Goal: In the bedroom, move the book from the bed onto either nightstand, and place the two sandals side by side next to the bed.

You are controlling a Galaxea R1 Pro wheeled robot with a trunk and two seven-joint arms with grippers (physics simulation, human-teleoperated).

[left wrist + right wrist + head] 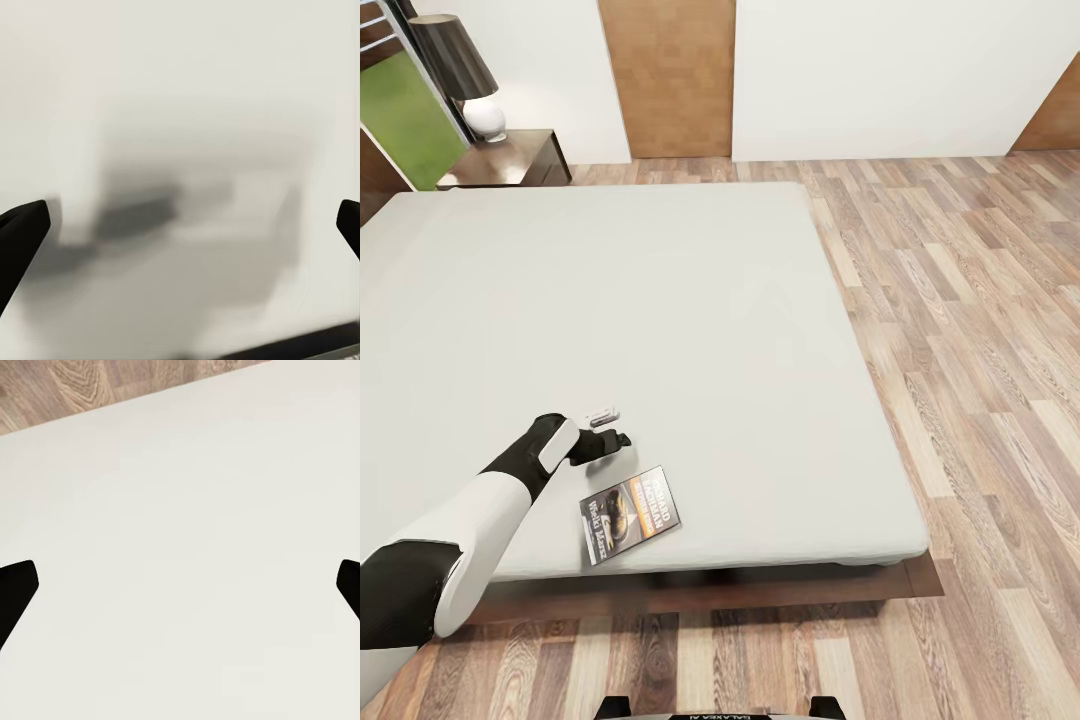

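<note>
Overall, the broad matte grey bed (660, 300) is seen above plank flooring (980, 350). Near its foot edge the thin glossy book (629, 514) lies flat. Just beside it, the left gripper (615, 438) is held released; the right gripper's (180, 585) black fingertips (16, 585) are spread wide.

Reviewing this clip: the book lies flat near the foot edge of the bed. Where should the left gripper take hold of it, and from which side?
The book lies flat on the bed, so probably pinch its thin edge nearest the foot, approaching low from there. The left gripper is just beyond it.
</note>
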